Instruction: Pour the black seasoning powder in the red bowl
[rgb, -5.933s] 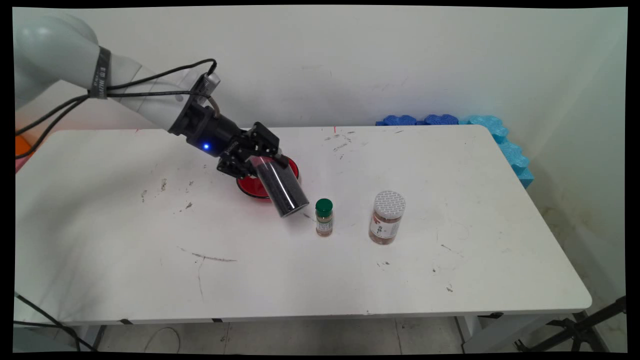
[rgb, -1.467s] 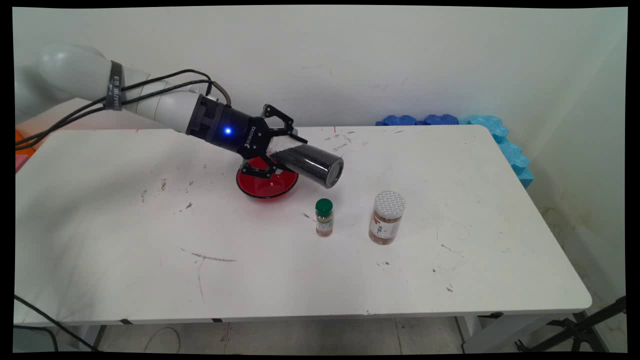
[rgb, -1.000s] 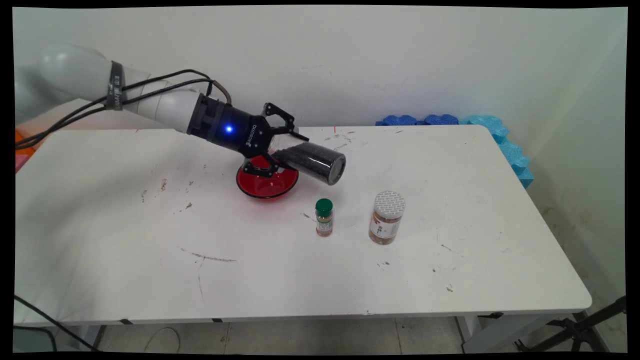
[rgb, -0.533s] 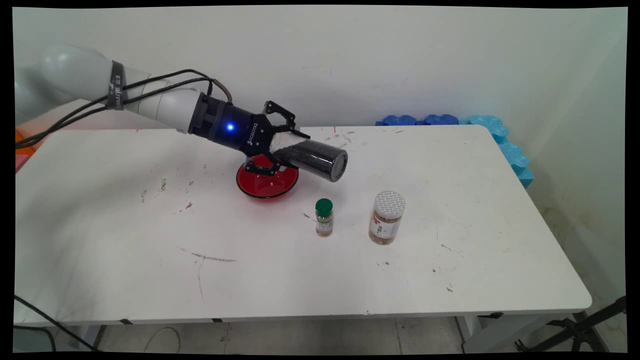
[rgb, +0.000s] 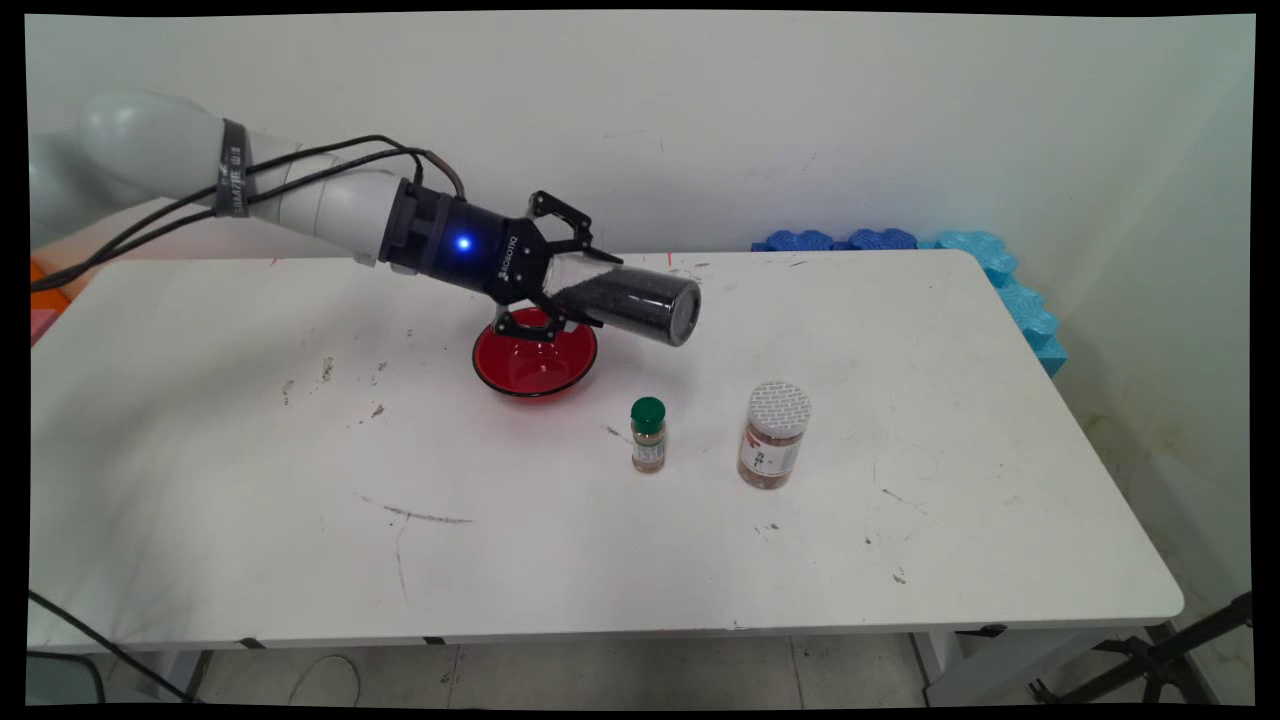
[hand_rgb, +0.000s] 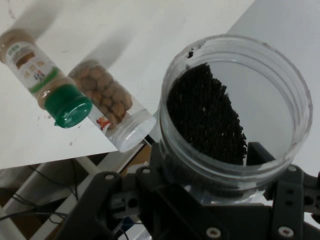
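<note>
**Gripper clamped on an open jar of dark grains, held above a red bowl**

The black two-finger gripper (rgb: 572, 290) is closed on a clear plastic jar (rgb: 630, 305), one finger above and one below the jar's mouth end. The jar lies almost level in the main view, its closed base pointing right and slightly down, its mouth toward the wrist. It carries no lid. In the hand view the open mouth of the jar (hand_rgb: 235, 107) faces the camera, and fine black grains (hand_rgb: 207, 117) are banked against one side of its wall, leaving the other side bare.

Landmark: the red bowl (rgb: 534, 362), which rests on the white table (rgb: 250, 480). The gripper hangs above the bowl's far rim and partly covers it in the main view; whether any part touches the bowl cannot be told. The jar's base reaches past the bowl's right rim, clear of the table.

To the right of the bowl and nearer the camera stands a small spice bottle (rgb: 648, 436) with a green cap, upright. Further right of the bowl, beside that bottle but apart from it, stands a larger jar (rgb: 774, 435) with a white lid and brown contents, also upright. Both appear in the hand view, the spice bottle (hand_rgb: 45, 80) and the larger jar (hand_rgb: 107, 110), off to one side of the held jar.

Far to the right of the bowl, blue foam pieces (rgb: 1000, 275) line the table's back corner against the wall
</note>
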